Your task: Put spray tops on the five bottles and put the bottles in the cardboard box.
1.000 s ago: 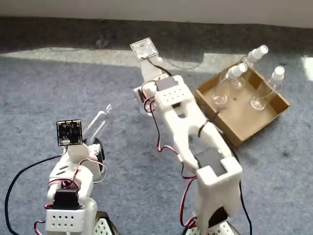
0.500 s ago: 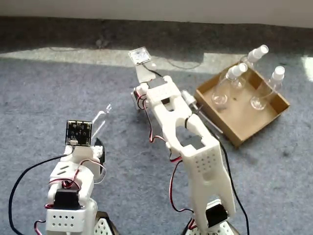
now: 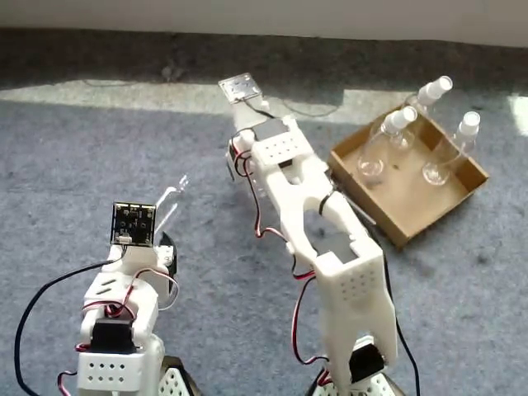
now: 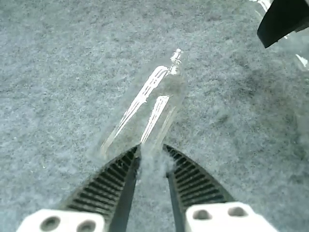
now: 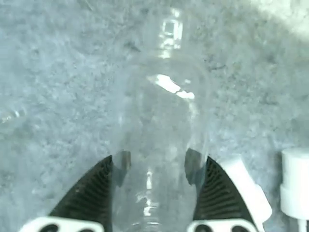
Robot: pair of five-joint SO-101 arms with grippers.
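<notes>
A clear, topless bottle (image 4: 149, 104) lies slanted on the grey carpet, its base just beyond the tips of my left gripper (image 4: 151, 147), which is shut on nothing. From above, that bottle (image 3: 169, 202) points away from the left arm at the lower left. My right gripper (image 5: 157, 164) is shut on a second clear bottle (image 5: 161, 125), whose open neck points away from the camera. Two white spray tops (image 5: 244, 186) lie beside the right finger. The cardboard box (image 3: 388, 221) at the right holds three bottles (image 3: 379, 140) with spray tops on.
The right arm (image 3: 305, 198) stretches across the middle of the carpet, close to the box's near corner. A thin cable (image 3: 309, 109) trails over the carpet behind it. Open carpet lies to the left of both arms.
The right arm has stretched out and dropped lower over the middle, its wrist camera shifting a little. The left wrist has turned slightly in place.
</notes>
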